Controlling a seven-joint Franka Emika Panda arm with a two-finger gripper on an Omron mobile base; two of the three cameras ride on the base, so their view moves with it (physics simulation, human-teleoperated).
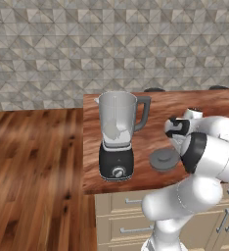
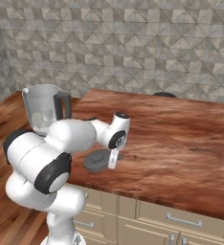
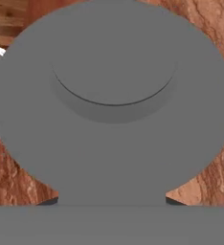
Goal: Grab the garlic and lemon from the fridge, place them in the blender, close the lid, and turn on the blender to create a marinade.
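Hand view: lid (image 3: 114, 110) very close under the camera, raised centre knob toward the top, flat on the counter (image 3: 200, 28); dark finger tips just peeking out at the lid's near edge on both sides.
Lid, place: on the wooden counter (image 1: 160, 117) just right of the blender (image 1: 117, 137), near the front edge, apart from the jar; seen as a dark disc in the left base view (image 1: 164, 160) and in the right base view (image 2: 96, 161).
Lid, reason: probably set aside so the jar mouth is free for loading, and close enough for a short lift across.
Blender: upright, black base with silver knob (image 1: 118, 172) facing the near side, handle to the right, no lid on top.
Jar contents: something pale visible low inside (image 1: 111, 131); too faint to name as garlic or lemon.
Gripper (image 2: 113, 161): pointing down over the lid's right side, fingers partly parted; cannot tell whether closed on the lid or merely straddling it.
Step, as judged: picking up the lid for closing the jar.
Next, as judged: lift straight, carry left, seat level on the rim.
Risk: thin flat disc, liable to slip or tilt in a rim pinch.
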